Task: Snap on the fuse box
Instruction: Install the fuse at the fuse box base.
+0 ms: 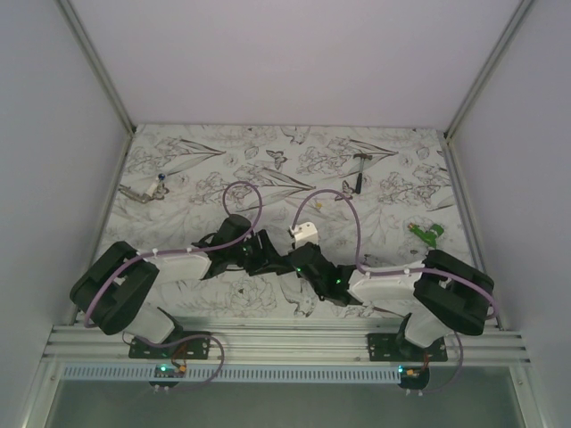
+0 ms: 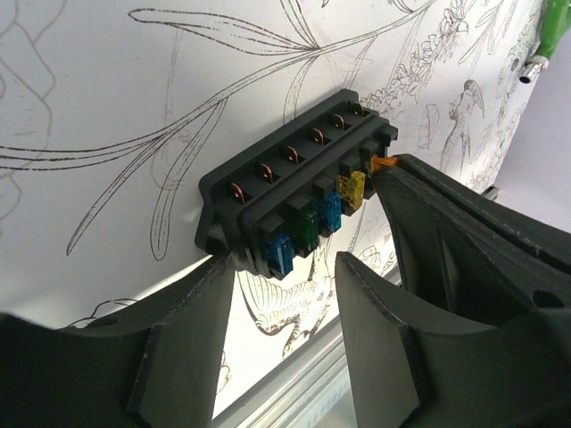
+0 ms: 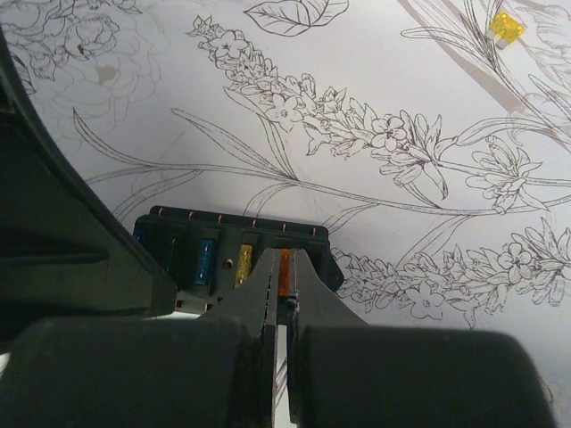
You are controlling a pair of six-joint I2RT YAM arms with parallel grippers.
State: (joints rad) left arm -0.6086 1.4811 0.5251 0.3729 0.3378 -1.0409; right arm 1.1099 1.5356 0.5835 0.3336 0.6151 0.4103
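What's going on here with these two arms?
They are working on a black fuse box on the table. The left gripper is open around the box's near end, with one finger against it. The right gripper is shut on an orange fuse at the box's end slot. Blue, green and yellow fuses already sit in the other slots.

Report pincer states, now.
Left pincer: jaws apart at the end of the fuse box; grip cannot be told.
Right pincer: shut, tips at the orange fuse.
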